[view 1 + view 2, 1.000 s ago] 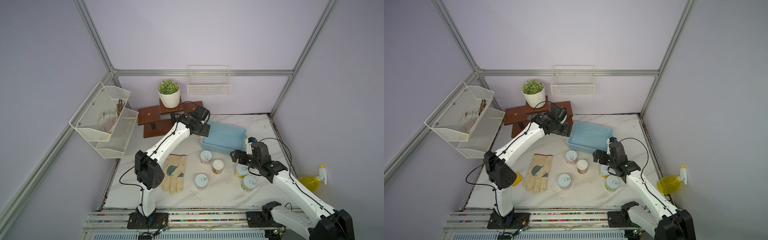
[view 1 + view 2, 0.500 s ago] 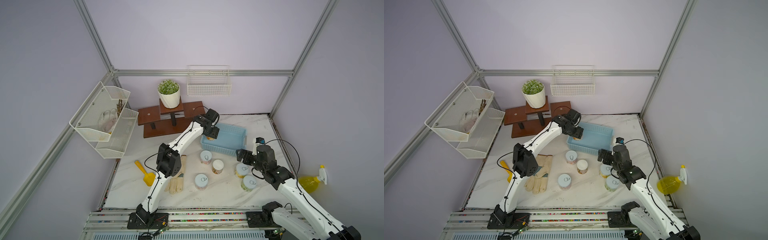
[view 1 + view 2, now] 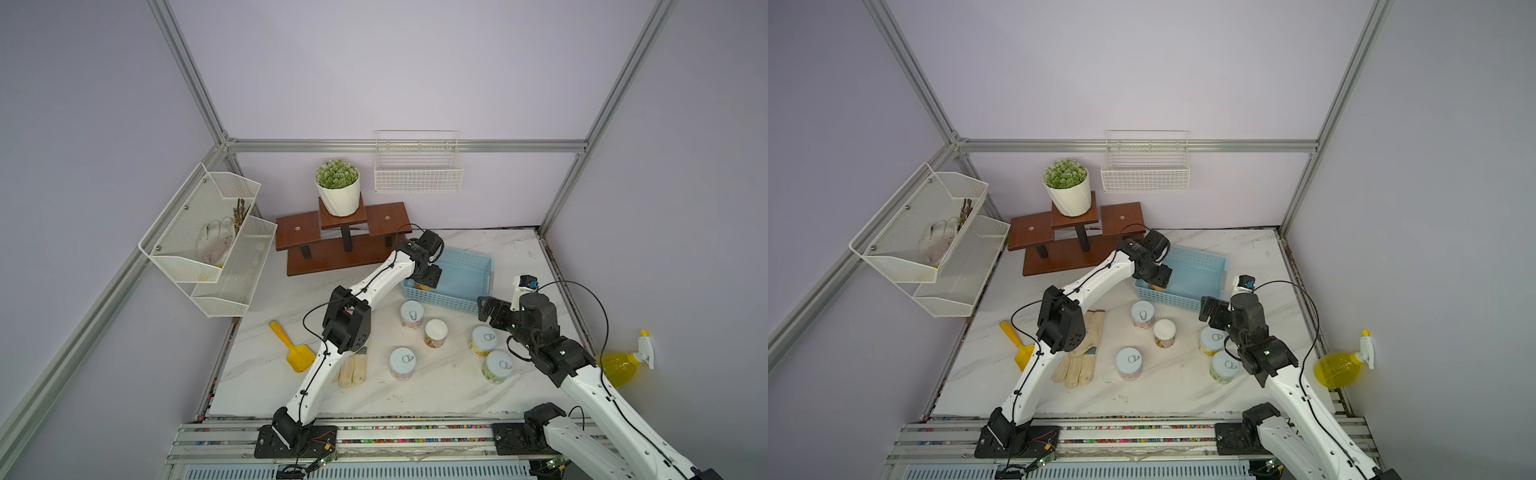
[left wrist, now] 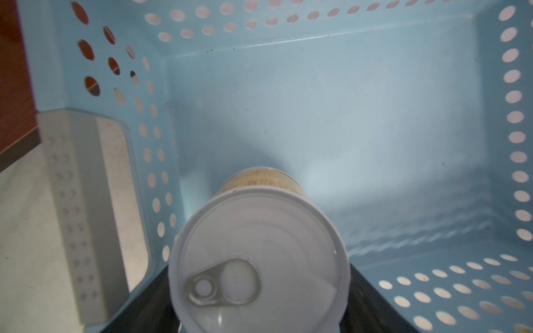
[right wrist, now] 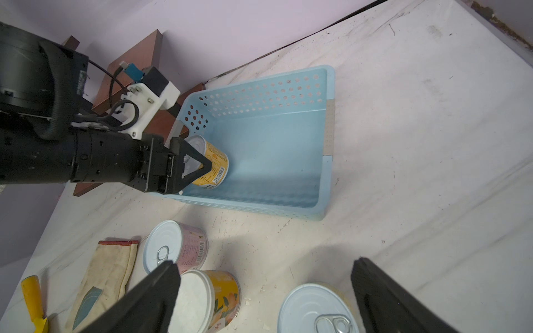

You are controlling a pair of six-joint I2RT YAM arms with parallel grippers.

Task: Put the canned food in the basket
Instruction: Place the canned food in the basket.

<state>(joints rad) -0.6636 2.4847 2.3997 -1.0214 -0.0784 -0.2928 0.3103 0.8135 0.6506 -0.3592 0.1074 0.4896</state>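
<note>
Marble worktop: your left claw grips a tilted can inside the basket; released, it could topple. Right claw spread wide.

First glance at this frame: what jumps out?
The left gripper is shut on a yellow-labelled can, held low inside the blue basket. In front of the basket, five more cans stand on the marble table, with the right gripper open above them.
</note>
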